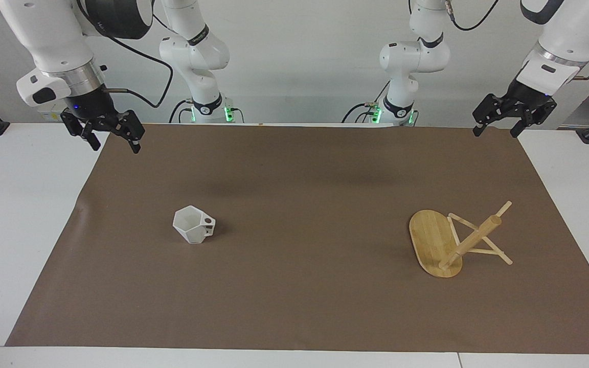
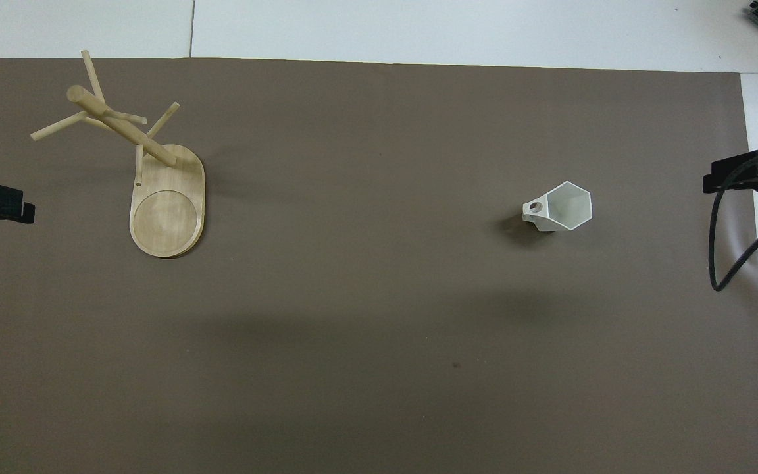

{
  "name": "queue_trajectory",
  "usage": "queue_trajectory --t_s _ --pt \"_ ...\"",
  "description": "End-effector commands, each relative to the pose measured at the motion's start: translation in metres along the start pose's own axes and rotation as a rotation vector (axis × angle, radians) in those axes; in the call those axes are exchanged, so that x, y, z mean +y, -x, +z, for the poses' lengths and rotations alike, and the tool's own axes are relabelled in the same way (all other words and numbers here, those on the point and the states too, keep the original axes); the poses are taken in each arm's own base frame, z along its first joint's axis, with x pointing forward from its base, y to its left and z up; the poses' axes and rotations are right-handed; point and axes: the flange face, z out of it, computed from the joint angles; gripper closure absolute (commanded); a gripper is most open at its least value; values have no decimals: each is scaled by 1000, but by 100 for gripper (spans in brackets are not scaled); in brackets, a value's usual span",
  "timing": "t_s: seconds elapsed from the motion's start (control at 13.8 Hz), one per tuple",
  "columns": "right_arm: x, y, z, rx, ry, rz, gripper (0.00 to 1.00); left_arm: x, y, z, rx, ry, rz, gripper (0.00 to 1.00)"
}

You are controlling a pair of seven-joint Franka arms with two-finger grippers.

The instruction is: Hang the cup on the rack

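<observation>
Standing upright, cup (image 1: 194, 225) — well apart from rack (image 1: 455, 241) — untouched on mat (image 1: 299, 306).

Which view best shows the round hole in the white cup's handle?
The overhead view: the cup stands upright, and its handle hole faces that camera as an open ring. The facing view shows the same cup with the hole only as a small dark dot.

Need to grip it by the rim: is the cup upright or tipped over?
Upright: the cup stands on the mat with its hexagonal rim facing up.
</observation>
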Motion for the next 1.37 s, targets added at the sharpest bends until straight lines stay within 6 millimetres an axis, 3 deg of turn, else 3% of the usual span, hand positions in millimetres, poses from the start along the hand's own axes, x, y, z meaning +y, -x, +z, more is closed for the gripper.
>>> queue_trajectory --t_s 0.0,0.22,0.65,0.87,1.3 --pt "-3 12 17 47 0 -51 0 -1 8 -1 -8 7 -13 0" --pt "-10 9 52 55 -1 -56 0 -1 8 -1 -8 7 -13 0" --pt "-17 -21 157 66 -14 -74 0 -1 9 -1 -7 7 -13 0" --pt "-30 -22 196 83 -24 -88 0 -1 9 -1 -7 7 -13 0" --pt "-49 -19 243 105 -43 -53 0 -1 9 -1 -7 7 -13 0"
